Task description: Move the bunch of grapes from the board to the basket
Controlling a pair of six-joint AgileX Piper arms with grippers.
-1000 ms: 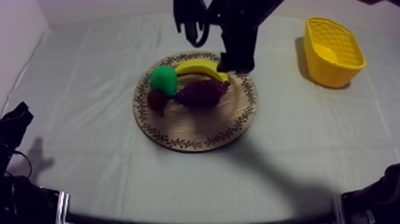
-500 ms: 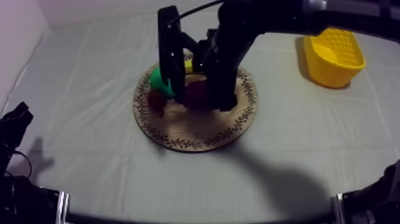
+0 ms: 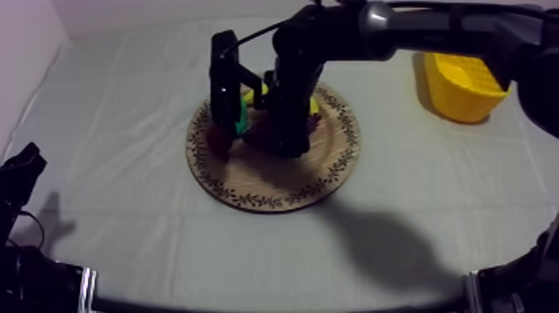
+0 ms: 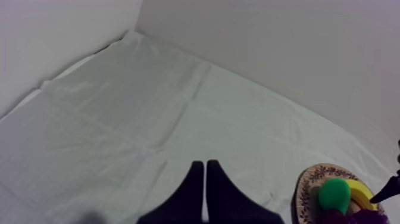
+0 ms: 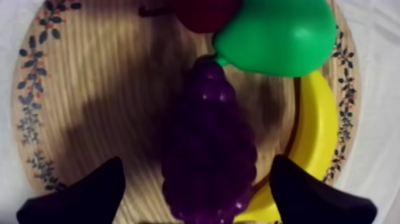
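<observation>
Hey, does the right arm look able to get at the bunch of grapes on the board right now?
Probably yes. The right end effector hangs open over the bunch of grapes, which lies between its fingers. The banana lies close by one finger and might get nudged.

1. A green pear [image 5: 274, 36] lies near the middle of the surface [image 3: 125, 100].
2. A small red fruit [image 5: 205, 12] sits just beside the pear, at its near left.
3. A yellow banana [image 5: 312, 131] curves just beside the pear, at its far right.
4. A grey-white cloth covers the surface.
</observation>
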